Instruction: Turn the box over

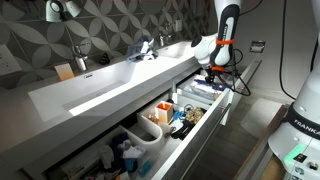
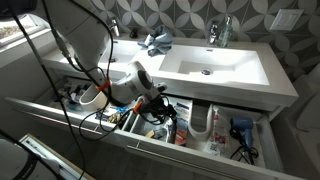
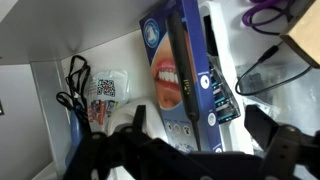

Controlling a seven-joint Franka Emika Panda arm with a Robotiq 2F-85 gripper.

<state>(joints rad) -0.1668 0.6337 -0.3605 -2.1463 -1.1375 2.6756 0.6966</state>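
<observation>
Wrist view: left of the box (image 3: 185,75), a looped black cable (image 3: 75,85) and a crinkly clear packet (image 3: 105,88) lie in the white drawer. The box, a glossy blue rectangle printed with smiling teeth, sits between the spread, released fingers of the gripper (image 3: 200,150). A thin black cord (image 3: 262,70) curls to its right.

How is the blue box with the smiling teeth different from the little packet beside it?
In the wrist view, the blue box is much bigger and longer than the little packet. The blue box is bright blue with a picture of a smiling mouth, while the little packet is pale, with a black square code and some red bits. Both lie flat on the white drawer floor, near each other.
</observation>
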